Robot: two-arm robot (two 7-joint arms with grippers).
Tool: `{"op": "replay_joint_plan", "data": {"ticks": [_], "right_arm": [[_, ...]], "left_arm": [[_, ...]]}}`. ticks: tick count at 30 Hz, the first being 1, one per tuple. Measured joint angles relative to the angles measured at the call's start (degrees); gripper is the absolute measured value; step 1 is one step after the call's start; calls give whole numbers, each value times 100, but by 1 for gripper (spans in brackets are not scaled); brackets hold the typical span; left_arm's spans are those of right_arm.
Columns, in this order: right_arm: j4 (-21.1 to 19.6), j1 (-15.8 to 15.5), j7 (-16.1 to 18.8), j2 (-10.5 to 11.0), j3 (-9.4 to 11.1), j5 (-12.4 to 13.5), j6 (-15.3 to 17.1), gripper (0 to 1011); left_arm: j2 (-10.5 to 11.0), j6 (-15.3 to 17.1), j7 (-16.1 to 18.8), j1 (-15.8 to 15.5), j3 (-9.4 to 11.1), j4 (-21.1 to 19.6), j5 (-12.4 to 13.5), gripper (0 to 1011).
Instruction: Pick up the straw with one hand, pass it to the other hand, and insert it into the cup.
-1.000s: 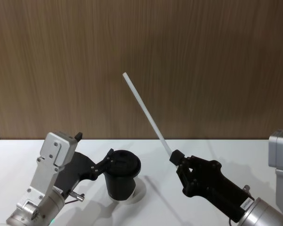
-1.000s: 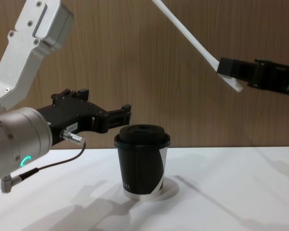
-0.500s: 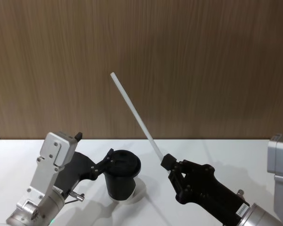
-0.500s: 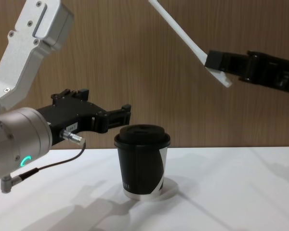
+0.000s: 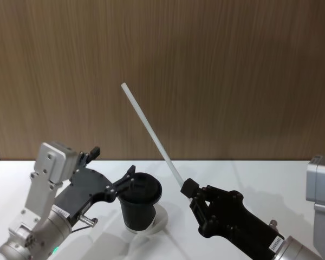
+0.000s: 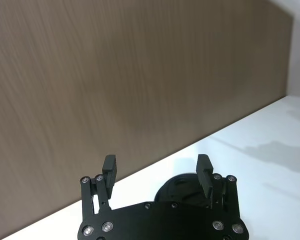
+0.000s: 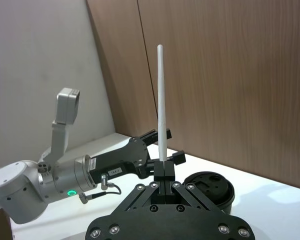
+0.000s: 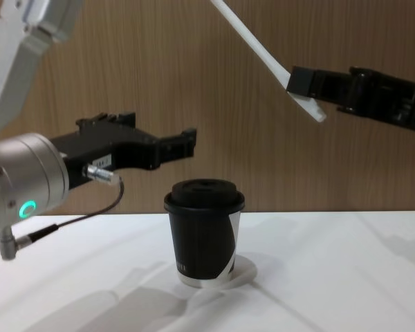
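Your right hand [image 5: 188, 188] clamps the straw [image 5: 151, 131] at its lower end; it slants up-left. Your left hand [image 6: 157, 167] hangs spread apart near the cup [image 5: 140, 210].

left gripper [image 6: 157, 165]: fingers spread, aloft | right gripper [image 5: 187, 188]: fingers pinched together, raised

Head view looks down, chest view across, wrist views forward; all share the cup [image 5: 140, 208].

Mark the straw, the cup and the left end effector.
straw [image 5: 153, 135], head view, mid-shaft.
cup [image 8: 194, 238], chest view, black side wall.
left end effector [image 6: 157, 164], left wrist view, midway between fingertips.
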Motion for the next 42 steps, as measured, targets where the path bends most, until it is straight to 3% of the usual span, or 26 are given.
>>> {"op": "replay_joint_plan", "data": {"ticks": [19, 30, 42], "right_arm": [[-25, -13, 9, 5, -20, 19, -1, 4], [-31, -16, 10, 4, -23, 21, 0, 4], [-31, -16, 9, 4, -23, 21, 0, 4]], "left_arm": [[163, 112, -1266, 29, -427, -442, -1384, 1001], [306, 256, -1639, 51, -524, -558, -1851, 1002], [488, 342, -1975, 66, -557, -607, -2180, 1002]]}}
